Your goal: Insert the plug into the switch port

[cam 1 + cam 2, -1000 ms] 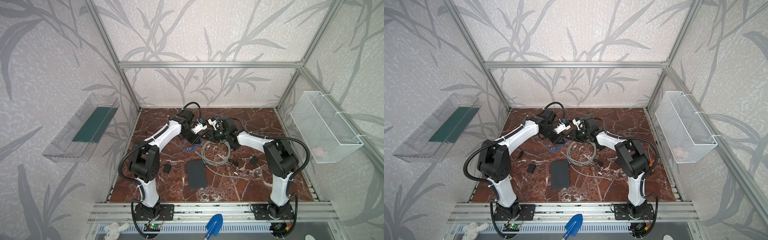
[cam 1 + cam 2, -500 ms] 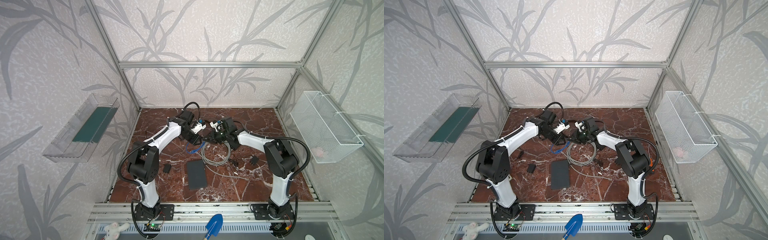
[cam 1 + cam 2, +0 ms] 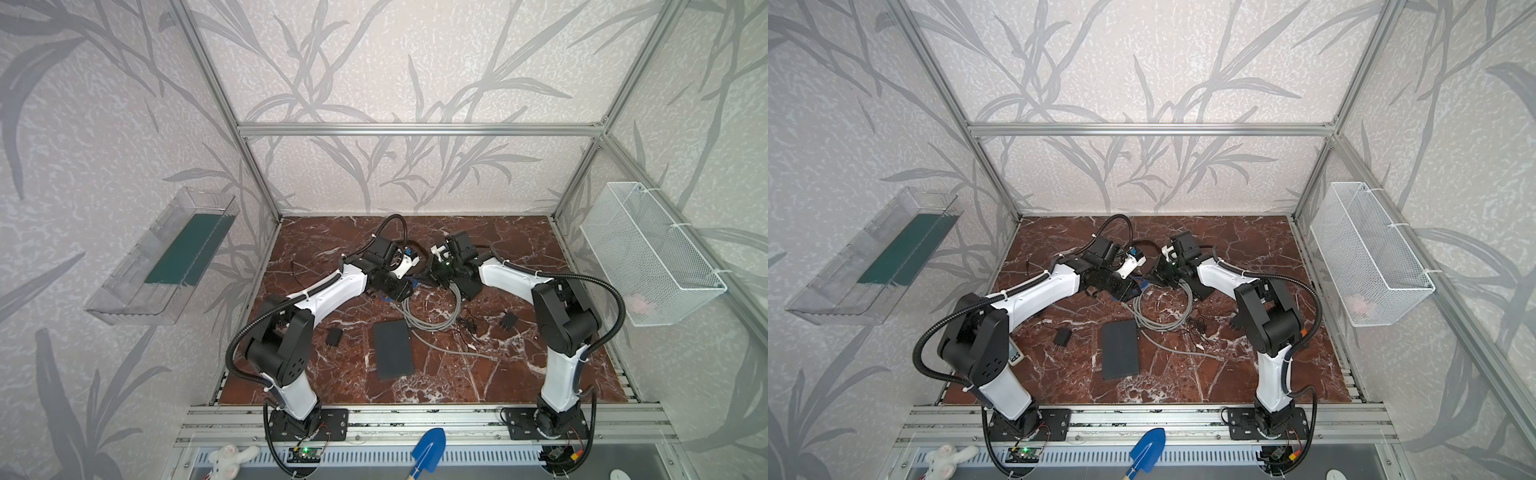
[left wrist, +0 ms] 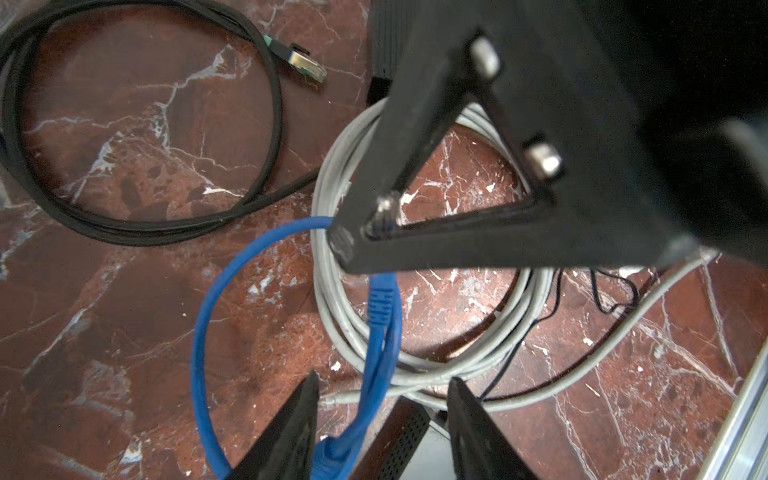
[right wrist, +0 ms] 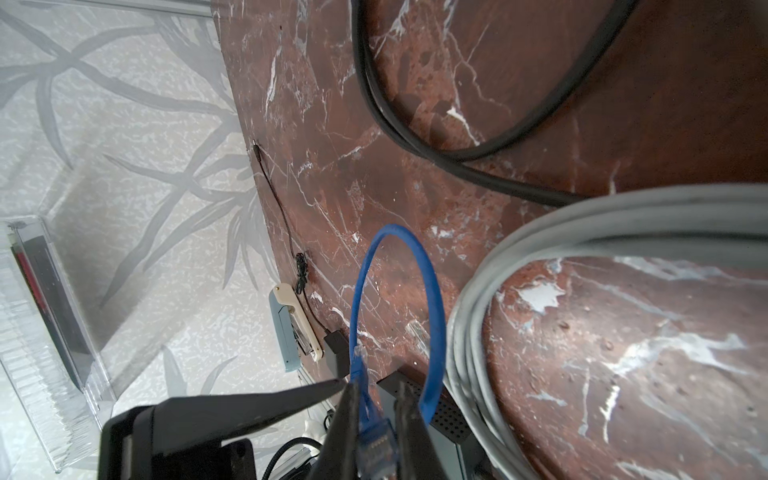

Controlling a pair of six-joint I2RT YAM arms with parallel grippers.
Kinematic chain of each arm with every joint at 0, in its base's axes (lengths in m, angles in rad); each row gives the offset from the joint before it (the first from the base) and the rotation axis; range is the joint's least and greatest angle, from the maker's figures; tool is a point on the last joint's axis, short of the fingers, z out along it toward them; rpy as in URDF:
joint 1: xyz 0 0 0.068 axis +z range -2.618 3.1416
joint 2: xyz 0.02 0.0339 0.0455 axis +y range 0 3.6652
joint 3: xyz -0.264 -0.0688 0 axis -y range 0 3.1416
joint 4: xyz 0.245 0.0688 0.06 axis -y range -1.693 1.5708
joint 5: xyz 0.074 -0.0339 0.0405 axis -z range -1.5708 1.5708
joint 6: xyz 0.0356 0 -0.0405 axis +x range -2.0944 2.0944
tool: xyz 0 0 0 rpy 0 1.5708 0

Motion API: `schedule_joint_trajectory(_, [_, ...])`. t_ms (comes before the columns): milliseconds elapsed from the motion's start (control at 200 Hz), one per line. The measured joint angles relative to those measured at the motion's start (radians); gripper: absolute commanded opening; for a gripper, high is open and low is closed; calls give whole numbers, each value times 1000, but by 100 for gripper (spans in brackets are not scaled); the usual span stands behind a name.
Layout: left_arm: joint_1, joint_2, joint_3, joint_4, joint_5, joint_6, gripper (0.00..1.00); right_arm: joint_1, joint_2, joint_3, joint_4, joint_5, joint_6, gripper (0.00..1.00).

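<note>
Tabletop [image 3: 532,241]: red-brown marble, white veins. Patch cable [image 4: 199,332] blue, coil [image 4: 328,299] grey; slab [image 3: 392,349] at coil's 7 o'clock dark grey

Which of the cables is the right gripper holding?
The blue cable, its plug pinched in the right gripper; the grey coil and black cable lie loose.

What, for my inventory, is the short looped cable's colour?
Blue; the short looped cable shows best in the right wrist view.
</note>
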Motion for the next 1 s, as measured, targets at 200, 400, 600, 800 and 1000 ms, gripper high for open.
schedule_joint_trajectory(200, [0,28,0,59,-10,-11,44,0,-14,0,0,-2,24,5])
schedule_joint_trajectory(400, [-2,50,0,69,-4,-17,22,0,-35,-1,3,-1,41,4])
schedule_joint_trajectory(600, [-3,50,2,73,43,-17,5,-1,-56,-13,5,-6,30,23])
schedule_joint_trajectory(800, [47,54,31,-31,158,39,6,-42,-113,-46,-53,-23,-190,45])
schedule_joint_trajectory(1000, [111,97,101,-192,307,112,8,-124,-215,-188,27,-153,-505,46])
